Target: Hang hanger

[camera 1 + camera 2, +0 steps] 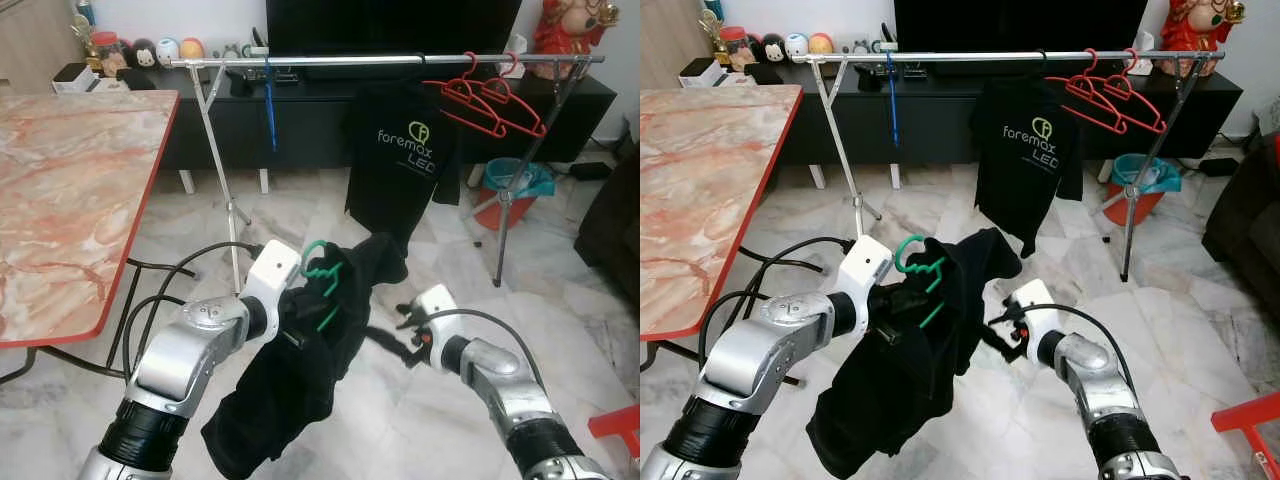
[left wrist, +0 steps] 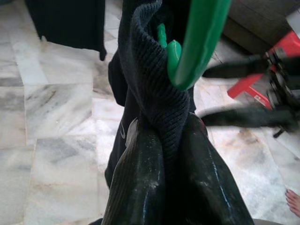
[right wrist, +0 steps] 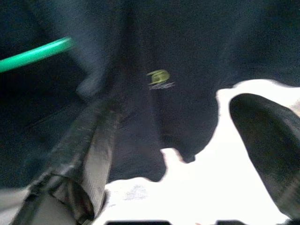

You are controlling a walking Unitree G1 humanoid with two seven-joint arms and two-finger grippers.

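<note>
In the left eye view the left gripper (image 1: 298,322) holds up a green hanger (image 1: 322,280) with a black garment (image 1: 300,370) draped over it, well short of the clothes rail (image 1: 400,61), where a black T-shirt (image 1: 400,160) and red hangers (image 1: 485,100) already hang; the step of fitting the garment onto the hanger, I judge. The left wrist view shows its fingers (image 2: 140,183) clamped on the bunched cloth just under the hanger. The right wrist view (blurred) shows the right gripper (image 3: 187,154) spread open beside the garment, gripping nothing. Next, the right gripper must take hold of the garment.
</note>
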